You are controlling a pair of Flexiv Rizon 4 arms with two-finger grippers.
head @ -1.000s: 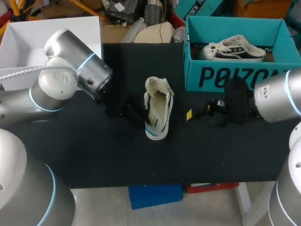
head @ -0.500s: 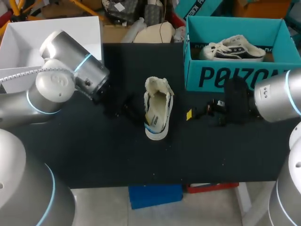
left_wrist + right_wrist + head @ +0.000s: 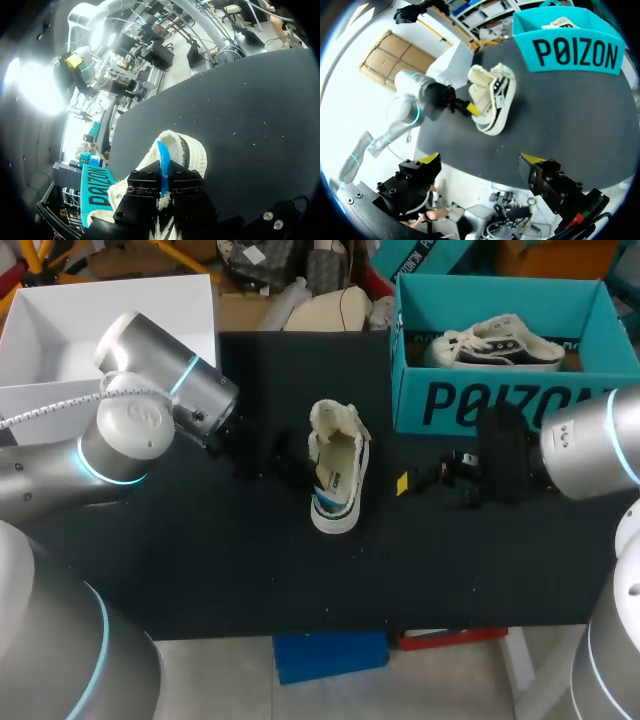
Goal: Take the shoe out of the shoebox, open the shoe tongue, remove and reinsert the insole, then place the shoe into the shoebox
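The left gripper (image 3: 162, 184) has its fingers pressed close, pinching the cream low-top canvas shoe (image 3: 336, 478) at a thin blue strip (image 3: 162, 167) in its opening. The right gripper (image 3: 482, 158) is spread wide and empty, with the shoe ahead and the teal cardboard shoebox (image 3: 577, 52) beyond it.

The worktop (image 3: 450, 570) is black and matt, with some small pale specks on its near right part. At the far left there is a white box (image 3: 60, 325), open at the top – whether it stands on the worktop's corner or just beside it, I cannot tell. In the teal shoebox (image 3: 480, 400) at the far right lies a second shoe (image 3: 500, 343) – white with a dark side and pale laces, close to the box's far wall.
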